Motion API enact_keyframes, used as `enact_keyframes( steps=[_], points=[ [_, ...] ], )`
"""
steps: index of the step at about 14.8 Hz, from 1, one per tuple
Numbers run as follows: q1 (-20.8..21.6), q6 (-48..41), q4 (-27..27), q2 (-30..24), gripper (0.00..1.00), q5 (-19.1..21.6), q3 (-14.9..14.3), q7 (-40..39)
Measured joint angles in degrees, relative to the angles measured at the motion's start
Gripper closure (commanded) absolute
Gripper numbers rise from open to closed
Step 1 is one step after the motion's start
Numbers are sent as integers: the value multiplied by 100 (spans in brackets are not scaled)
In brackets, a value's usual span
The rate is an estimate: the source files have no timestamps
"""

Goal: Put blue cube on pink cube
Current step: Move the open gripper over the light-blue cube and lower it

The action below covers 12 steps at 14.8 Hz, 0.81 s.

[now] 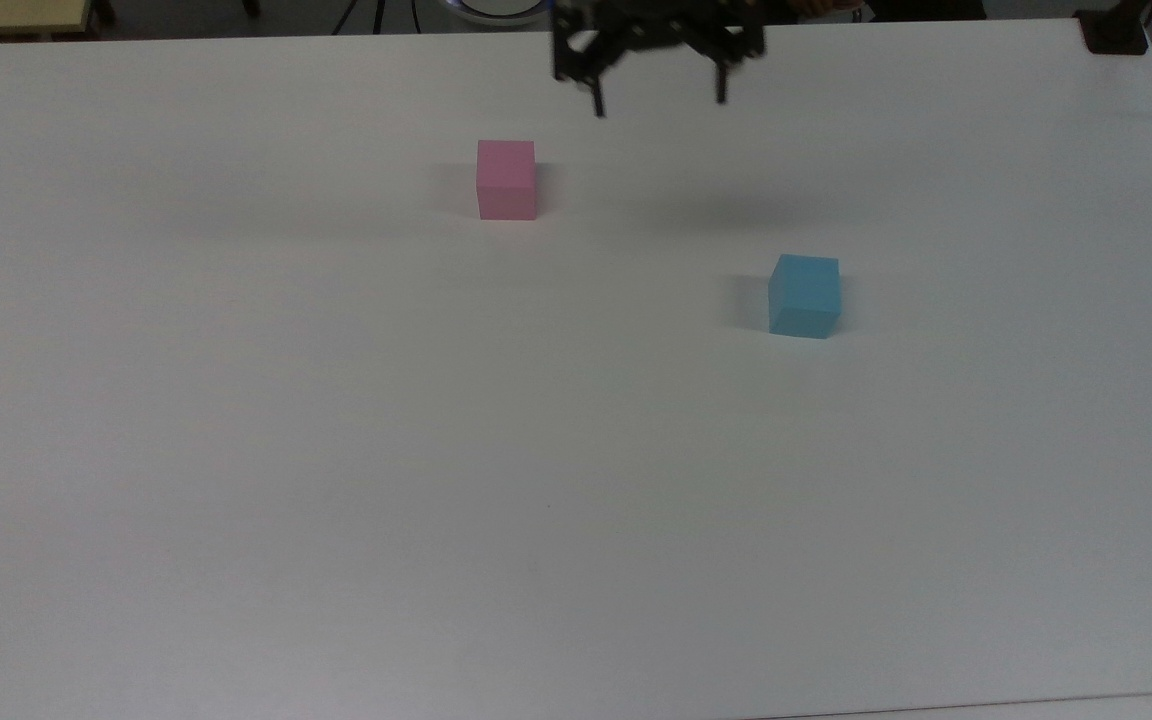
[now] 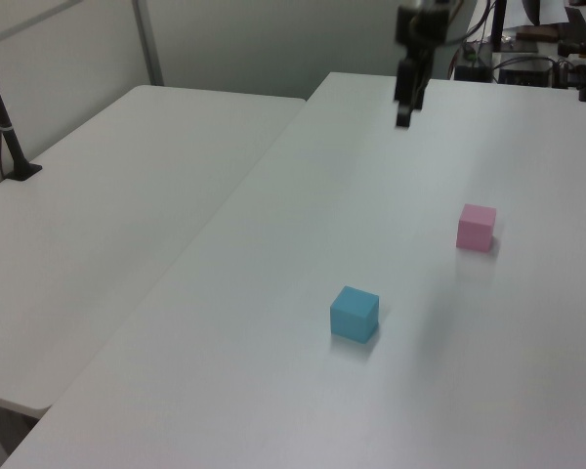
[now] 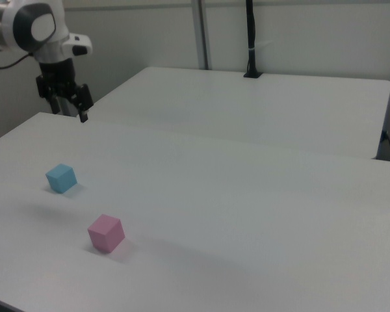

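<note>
**Gripper up near table's far edge, both cubes loose on the top**

The gripper (image 1: 658, 98) hangs in the air w/ its two fingers spread wide apart, nothing between them. In the top view it sits by the far edge of the white table (image 1: 336, 480), fingertips pointing down, and a soft shadow lies on the table below it. In the left view the gripper (image 2: 405, 115) is up near the far end of the table (image 2: 273, 391); in the right view the gripper (image 3: 79, 116) hangs from the white arm (image 3: 32, 26) above the table's far-left corner.

The blue cube (image 1: 804, 296) rests flat on the table, toward the top view's right, nearer the far edge than the near one. It is well apart from the gripper and touches nothing else. In the left view the blue cube (image 2: 355, 314) sits about mid-table; in the right view the blue cube (image 3: 61, 177) is close to the right view's left edge.

The pink cube (image 1: 506, 179) also rests on the table, well apart from the blue one, closer to the far edge in the top view and to the top view's left of the gripper. Left view: pink cube (image 2: 477, 227) toward the left view's right edge. Right view: pink cube (image 3: 106, 233) nearer the camera than the blue one.

A 2nd white table (image 3: 247, 104) stands edge to edge alongside, w/ a black pole (image 3: 250, 39) clamped at its far side.
</note>
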Motion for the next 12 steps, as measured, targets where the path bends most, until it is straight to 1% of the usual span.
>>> enact_keyframes(
  steps=[4,7,10,12],
  points=[
    [639,686,-33,721,0,-1,10,720],
    [965,975,-33,1090,0,-31,10,1111],
    [1239,1326,-35,1413,0,-257,10,1641],
    [1373,1470,-33,1631,0,-344,10,1810]
  ],
)
